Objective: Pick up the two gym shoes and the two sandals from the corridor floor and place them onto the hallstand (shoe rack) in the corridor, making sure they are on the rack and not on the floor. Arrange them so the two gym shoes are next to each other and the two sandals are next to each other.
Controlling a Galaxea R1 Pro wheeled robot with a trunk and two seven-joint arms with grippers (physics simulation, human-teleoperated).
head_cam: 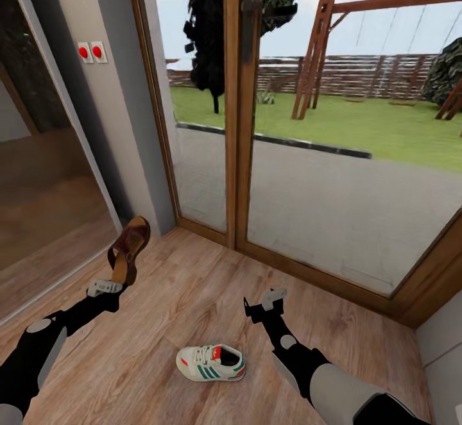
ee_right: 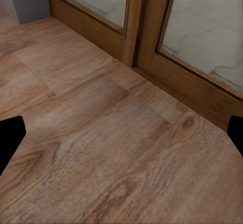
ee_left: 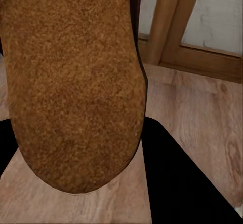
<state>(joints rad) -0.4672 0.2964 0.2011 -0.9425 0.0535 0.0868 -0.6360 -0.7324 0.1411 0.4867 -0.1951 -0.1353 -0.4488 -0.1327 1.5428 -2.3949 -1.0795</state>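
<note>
The sandal (ee_left: 76,82) sits clamped in the left pincer (head_cam: 114,284), held upright above the floor (head_cam: 192,297). The right pincer (head_cam: 266,303) hangs wide and empty. One shoe (head_cam: 212,362) lies between the arms. With only the sandal's end gripped, it could swing loose in transit.

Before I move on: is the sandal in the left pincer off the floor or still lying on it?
Off the floor: the sandal stands on end, clamped in the left pincer.
</note>
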